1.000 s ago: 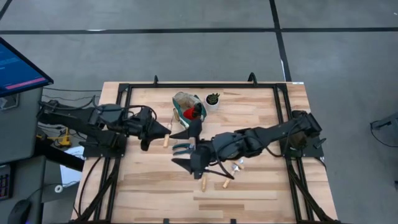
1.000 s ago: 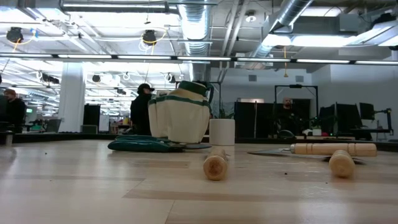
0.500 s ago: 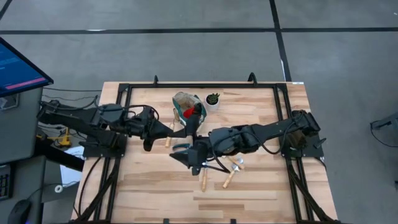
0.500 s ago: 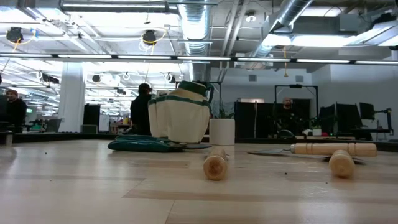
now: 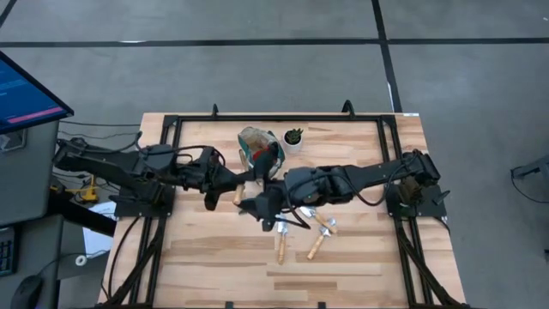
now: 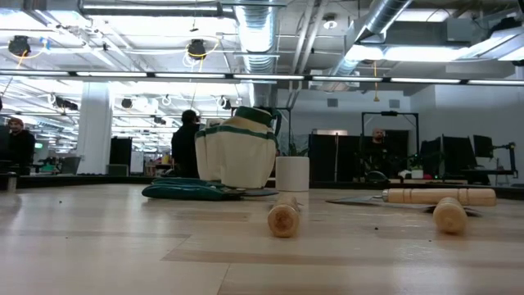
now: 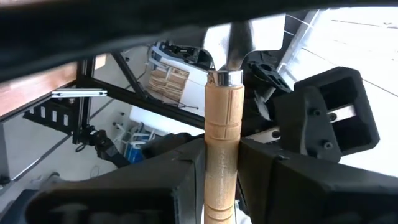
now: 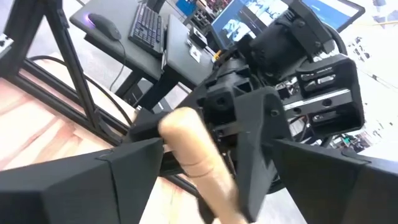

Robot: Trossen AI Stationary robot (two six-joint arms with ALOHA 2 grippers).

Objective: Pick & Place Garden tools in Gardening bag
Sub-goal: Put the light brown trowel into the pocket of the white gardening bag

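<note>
Beige gardening bag [image 6: 237,156] showing green trim, red item [image 5: 259,157] glowing inside, light wooden handle [image 7: 221,149] sitting between black jaws, white pot [image 6: 292,174].

smooth wooden handle [image 7: 222,143], shiny metal ferrule [image 7: 224,78]

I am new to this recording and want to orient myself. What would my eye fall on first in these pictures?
The two dark arms meet at the table's middle: the left gripper is shut on a wooden-handled tool, and the right gripper is closing around the same handle. Just behind them stands the gardening bag with a red item inside, beside a small white pot. Three more wooden-handled tools lie on the table nearer the front.
</note>
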